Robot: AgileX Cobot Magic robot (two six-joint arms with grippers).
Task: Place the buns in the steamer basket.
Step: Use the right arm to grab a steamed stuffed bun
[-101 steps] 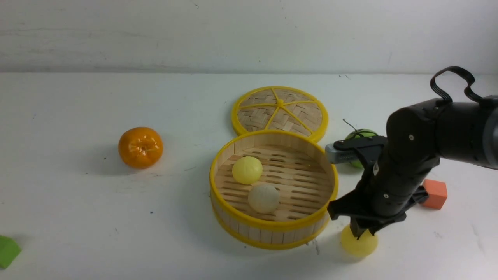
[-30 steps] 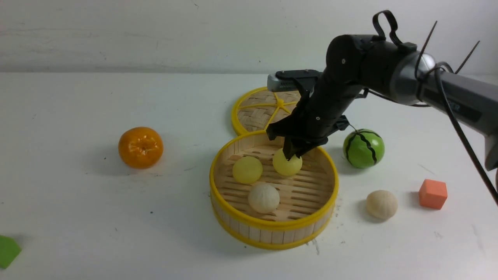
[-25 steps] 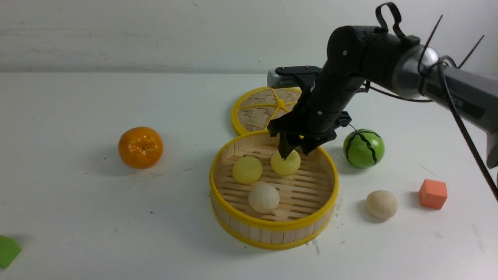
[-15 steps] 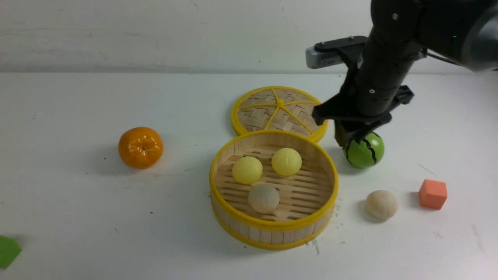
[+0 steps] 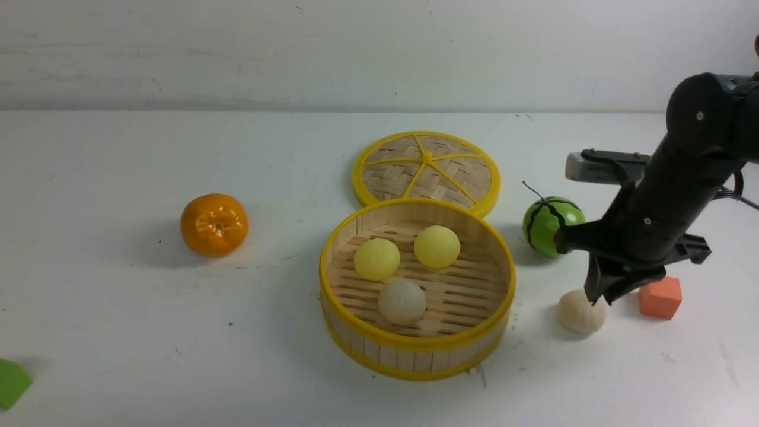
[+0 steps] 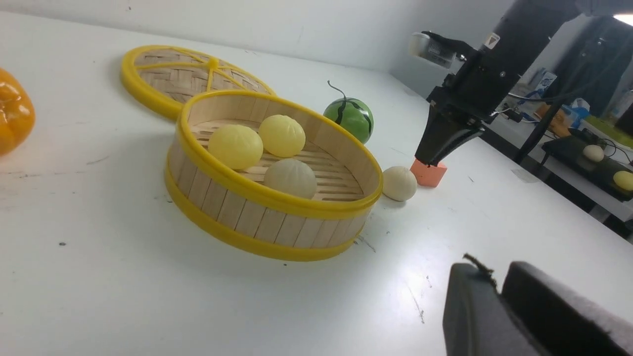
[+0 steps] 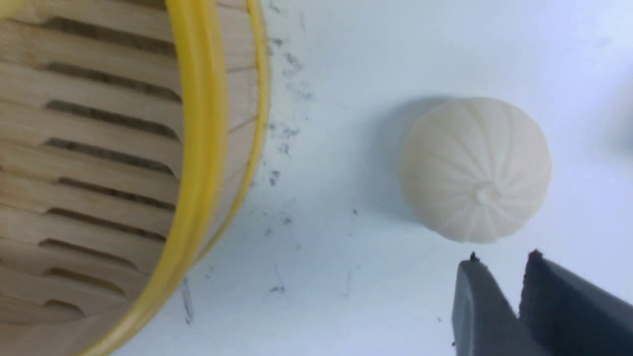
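The steamer basket [image 5: 415, 356] stands mid-table with three buns on its slotted floor: two pale yellow buns [image 5: 376, 259] [image 5: 437, 247] and a cream pleated one [image 5: 402, 302]. Another cream bun [image 5: 581, 312] [image 7: 475, 168] lies on the table to the basket's right. My right gripper [image 5: 595, 298] [image 7: 502, 257] hangs just above this bun's right side, its fingers a narrow gap apart and empty. My left gripper [image 6: 497, 269] shows only in its own wrist view, well above bare table in front of the basket, its fingers together and holding nothing.
A woven lid [image 5: 427, 172] lies behind the basket. A green watermelon ball [image 5: 545, 225] sits behind the loose bun, with an orange-red cube [image 5: 659, 298] to that bun's right. An orange [image 5: 214, 225] rests at the left, a green block [image 5: 10, 382] at the front left edge.
My right gripper let go of the second yellow bun inside the basket, lifted, swung right past the watermelon ball and came down over the cream bun on the table, its fingers now opening.
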